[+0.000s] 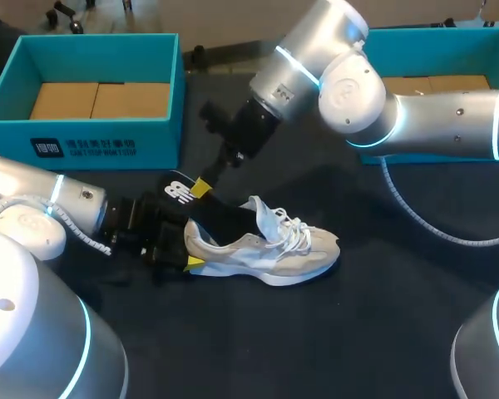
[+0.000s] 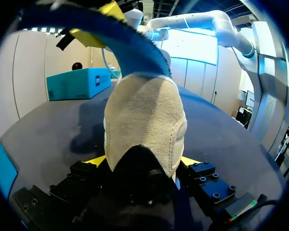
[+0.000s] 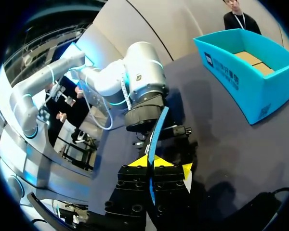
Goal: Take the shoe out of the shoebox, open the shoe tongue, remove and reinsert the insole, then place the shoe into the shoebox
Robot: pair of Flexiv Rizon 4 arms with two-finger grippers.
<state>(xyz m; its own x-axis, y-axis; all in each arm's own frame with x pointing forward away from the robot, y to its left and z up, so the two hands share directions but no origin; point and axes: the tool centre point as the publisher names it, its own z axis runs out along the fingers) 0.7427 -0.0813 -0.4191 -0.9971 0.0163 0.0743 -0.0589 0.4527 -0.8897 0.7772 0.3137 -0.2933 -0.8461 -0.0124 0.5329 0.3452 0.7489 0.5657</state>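
Note:
A beige and white sneaker (image 1: pixel 266 249) stands upright on the dark table, toe pointing right. My left gripper (image 1: pixel 190 247) holds its heel (image 2: pixel 144 120), one yellow-tipped finger on each side. A dark insole (image 1: pixel 179 189) with a white logo sticks up out of the shoe's opening. My right gripper (image 1: pixel 201 188) is shut on its upper end. From the right wrist, the insole (image 3: pixel 159 127) shows as a thin blue edge pinched between the tips of the right gripper (image 3: pixel 152 162). From the left wrist, the insole (image 2: pixel 130 43) arches above the heel.
A teal shoebox (image 1: pixel 91 137) with a cardboard floor stands at the back left, also seen in the right wrist view (image 3: pixel 245 72). A second teal box (image 1: pixel 432 33) sits at the back right behind my right arm. A white cable loops on the table at the right.

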